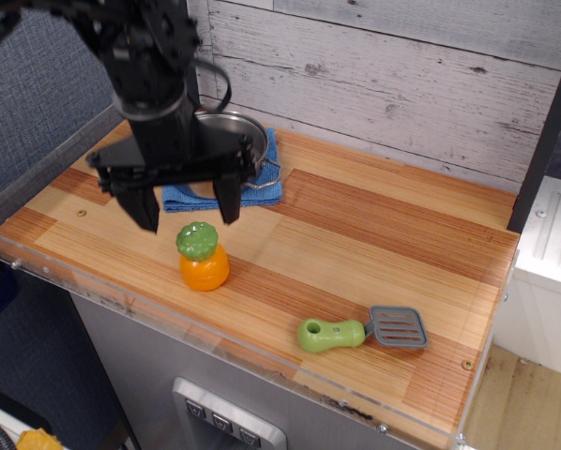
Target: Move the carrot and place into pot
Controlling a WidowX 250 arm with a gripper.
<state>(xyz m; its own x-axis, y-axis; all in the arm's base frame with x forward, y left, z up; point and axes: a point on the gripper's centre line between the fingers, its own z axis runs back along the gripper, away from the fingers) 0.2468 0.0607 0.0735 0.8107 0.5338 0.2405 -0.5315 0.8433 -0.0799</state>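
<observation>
A striped wooden tabletop (356, 234) is being shown, edged by a clear plastic rim along its front and left sides. It is being backed by a wall of weathered grey-white planks (402, 75), while a dark blue textured panel (37, 94) is standing to the left. A white unit (553, 244) is seen at the right edge.

The black robot arm (154, 84) is being held upright above the left part of the table, coming down from the top of the picture. The gripper (189, 208) is being pointed downward, its two dark fingers (227, 197) spread wide apart; nothing is being grasped. The fingertips are hanging just above and behind the carrot (203, 256), without touching it.

The carrot is standing upright on the wood near the front left, green top upward. The pot (248, 141) is resting on a blue cloth (262, 190) at the back left, largely hidden by the arm. A green-handled grey spatula (360, 330) is lying near the front edge, well apart from the carrot.
</observation>
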